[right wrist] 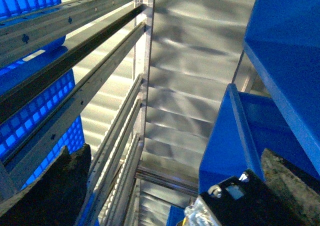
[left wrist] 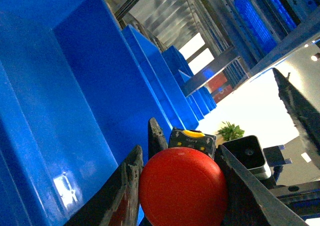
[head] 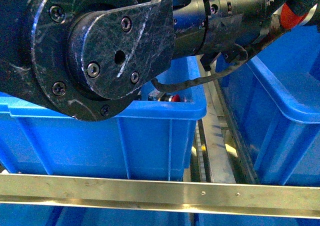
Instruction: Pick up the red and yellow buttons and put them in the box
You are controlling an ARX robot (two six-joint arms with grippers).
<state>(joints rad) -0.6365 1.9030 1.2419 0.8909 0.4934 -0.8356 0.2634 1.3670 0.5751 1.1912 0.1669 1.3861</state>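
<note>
In the left wrist view my left gripper (left wrist: 180, 158) is shut on a red button (left wrist: 182, 188), whose round cap fills the gap between the two dark fingers (left wrist: 127, 186). A dark body with a yellow tab (left wrist: 192, 138) shows just behind the cap. A blue box wall (left wrist: 75, 96) rises beside the gripper. In the front view a small red cap (head: 174, 97) shows just over the rim of the blue box (head: 150, 136); I cannot tell whether it is the held one. My right gripper (right wrist: 175, 186) is open with a black and silvery part showing between its fingers. No yellow button is clearly in view.
A big black arm joint (head: 100, 51) blocks the upper front view. A second blue box (head: 285, 111) stands to the right, across a metal rack gap (head: 215, 136). A steel rail (head: 160, 193) crosses in front. The right wrist view shows rack rails (right wrist: 75, 76) and blue boxes (right wrist: 285, 51).
</note>
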